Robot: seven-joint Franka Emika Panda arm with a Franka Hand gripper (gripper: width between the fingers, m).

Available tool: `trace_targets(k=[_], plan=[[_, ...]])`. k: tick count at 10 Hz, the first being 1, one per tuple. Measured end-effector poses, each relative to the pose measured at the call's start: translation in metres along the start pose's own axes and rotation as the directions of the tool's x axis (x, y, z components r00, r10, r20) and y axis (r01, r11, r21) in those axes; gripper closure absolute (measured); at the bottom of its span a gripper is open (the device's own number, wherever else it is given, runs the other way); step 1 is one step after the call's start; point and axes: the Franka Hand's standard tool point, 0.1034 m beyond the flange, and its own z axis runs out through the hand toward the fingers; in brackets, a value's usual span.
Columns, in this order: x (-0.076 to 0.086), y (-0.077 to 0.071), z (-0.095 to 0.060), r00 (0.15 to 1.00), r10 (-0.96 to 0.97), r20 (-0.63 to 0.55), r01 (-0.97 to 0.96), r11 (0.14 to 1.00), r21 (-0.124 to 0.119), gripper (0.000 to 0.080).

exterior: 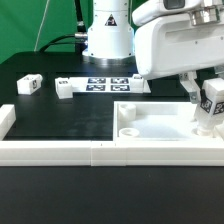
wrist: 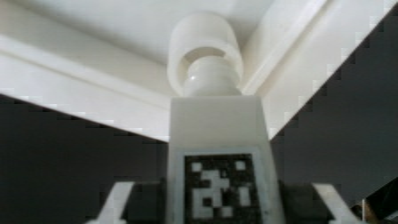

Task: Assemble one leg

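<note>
Black matting covers the table (exterior: 60,115), with a green backdrop behind it, and on this dark ground the white parts are easily told apart. The leg (exterior: 207,120) is held upright at the exterior view's right, pinched between the two fingers of the gripper (exterior: 208,100), which are pressed against its sides. Its marker tag is turned outward, and its lower end is at or just above the white panel (exterior: 160,125). Whether it touches the panel cannot be told. In the wrist view the leg (wrist: 219,130) is seen end-on along its length. The tag is nearest the camera and the rounded tip points into a corner of the panel, where the raised walls meet. The grip appears to be taken high on the blocky part so that the tip is left free to enter the recess. The upright hold is judged to serve a straight insertion there. The panel is lodged against the long border rail (exterior: 60,150), presumably so that it is kept from sliding while the leg is pressed or turned in. Further off, two spare legs (exterior: 28,85) (exterior: 65,89) are laid at the exterior view's left, well apart from the work. The marker board (exterior: 105,85) lies flat before the arm's base (exterior: 107,35).
</note>
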Motion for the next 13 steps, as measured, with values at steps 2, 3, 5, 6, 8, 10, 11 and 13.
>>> trace_targets(k=[2, 3, 5, 6, 8, 10, 11, 13], plan=[[-0.003, -0.002, 0.001, 1.0, -0.001, -0.005, 0.001, 1.0, -0.002, 0.0509], [-0.006, -0.003, 0.002, 1.0, -0.001, -0.004, 0.001, 1.0, -0.002, 0.0509], [-0.009, -0.005, 0.003, 0.999, 0.014, -0.036, -0.014, 1.0, -0.014, 0.0509], [-0.012, -0.006, 0.002, 0.997, 0.04, -0.07, -0.042, 0.999, -0.026, 0.0509], [-0.019, -0.007, 0.004, 0.991, 0.063, -0.115, -0.068, 0.997, -0.039, 0.0509], [-0.018, -0.007, 0.004, 0.989, 0.066, -0.129, -0.072, 0.997, -0.042, 0.0509], [-0.017, -0.006, 0.004, 0.989, 0.058, -0.135, -0.065, 0.997, -0.046, 0.0509], [-0.017, -0.006, 0.004, 0.989, 0.058, -0.136, -0.065, 0.997, -0.046, 0.0509]])
